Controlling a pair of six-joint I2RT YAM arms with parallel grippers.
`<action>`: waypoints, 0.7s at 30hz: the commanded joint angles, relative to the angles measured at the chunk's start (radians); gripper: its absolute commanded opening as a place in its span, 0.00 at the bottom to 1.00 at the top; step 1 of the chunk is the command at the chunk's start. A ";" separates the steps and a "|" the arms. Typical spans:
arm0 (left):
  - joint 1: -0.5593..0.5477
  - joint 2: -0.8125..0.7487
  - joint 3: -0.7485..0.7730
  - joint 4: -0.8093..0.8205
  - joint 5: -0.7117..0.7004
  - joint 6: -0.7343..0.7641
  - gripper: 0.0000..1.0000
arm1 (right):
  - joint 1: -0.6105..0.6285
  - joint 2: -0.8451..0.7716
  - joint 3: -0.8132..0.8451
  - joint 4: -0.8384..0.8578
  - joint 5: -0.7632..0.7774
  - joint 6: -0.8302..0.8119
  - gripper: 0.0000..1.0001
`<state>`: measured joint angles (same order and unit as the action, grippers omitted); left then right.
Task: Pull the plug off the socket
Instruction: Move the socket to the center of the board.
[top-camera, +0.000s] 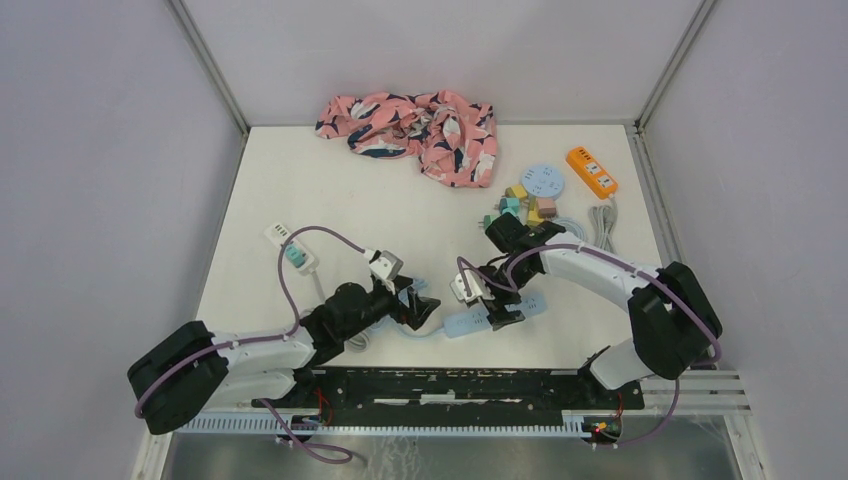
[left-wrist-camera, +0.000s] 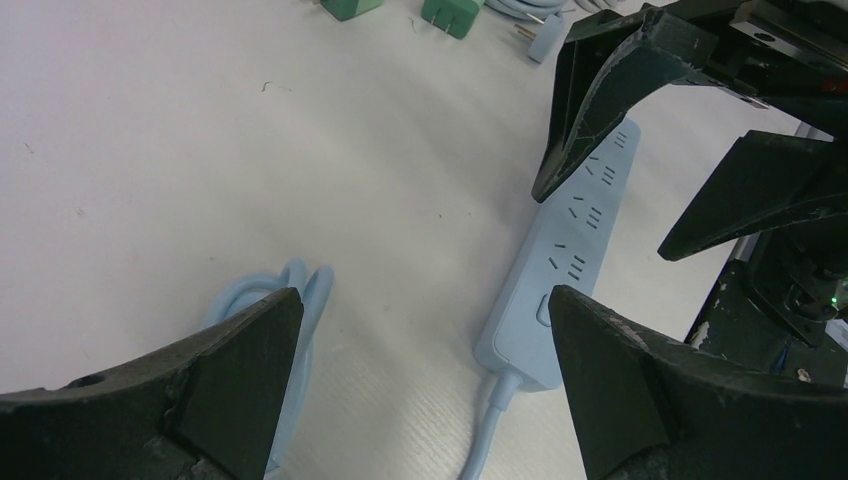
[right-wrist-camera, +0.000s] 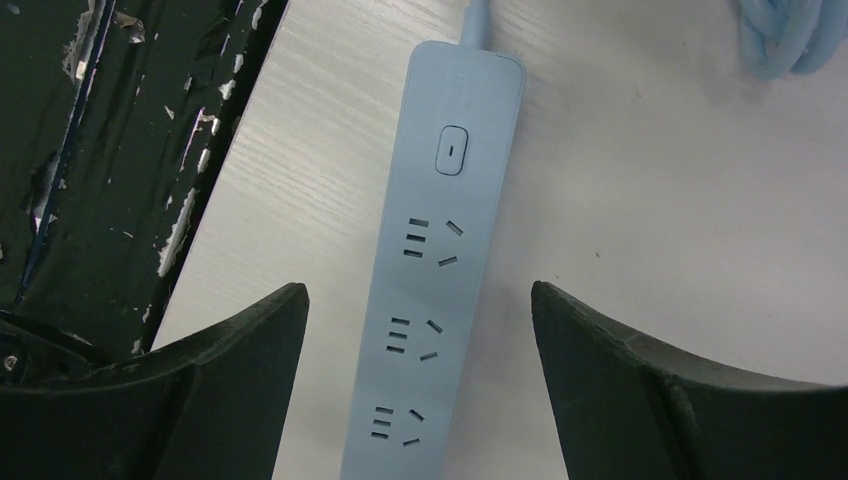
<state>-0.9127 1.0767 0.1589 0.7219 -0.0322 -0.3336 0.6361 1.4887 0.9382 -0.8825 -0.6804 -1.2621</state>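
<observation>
A light-blue socket strip (top-camera: 497, 315) lies flat near the table's front edge, and all four of its outlets (right-wrist-camera: 425, 243) are bare. My right gripper (right-wrist-camera: 417, 290) hangs open just above it, one finger on either side of the strip. My left gripper (left-wrist-camera: 422, 300) is open too and holds nothing. It sits low beside the strip's switch end (left-wrist-camera: 540, 330), between that end and the coiled blue cable (left-wrist-camera: 318, 285). Far left, a teal plug (top-camera: 295, 256) sits in a white socket strip (top-camera: 283, 237), well away from both grippers.
A pink patterned cloth (top-camera: 410, 125) is bunched at the back. At the back right are an orange strip (top-camera: 591, 171), a round blue socket (top-camera: 543, 182), several loose coloured adapters (top-camera: 520, 205) and a white cable (top-camera: 603, 222). The black base rail (right-wrist-camera: 110, 150) runs beside the blue strip.
</observation>
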 joint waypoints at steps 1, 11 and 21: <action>0.013 -0.019 -0.008 0.067 -0.009 -0.048 0.99 | 0.011 0.009 0.000 0.017 0.017 -0.010 0.88; 0.019 -0.037 -0.008 0.036 -0.020 -0.042 0.99 | 0.044 0.031 -0.010 0.048 0.037 0.005 0.88; 0.019 -0.098 -0.009 -0.024 -0.048 -0.027 0.99 | 0.075 0.045 -0.019 0.106 0.092 0.052 0.87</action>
<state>-0.8978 1.0088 0.1501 0.6998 -0.0525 -0.3401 0.6994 1.5253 0.9245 -0.8196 -0.6186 -1.2388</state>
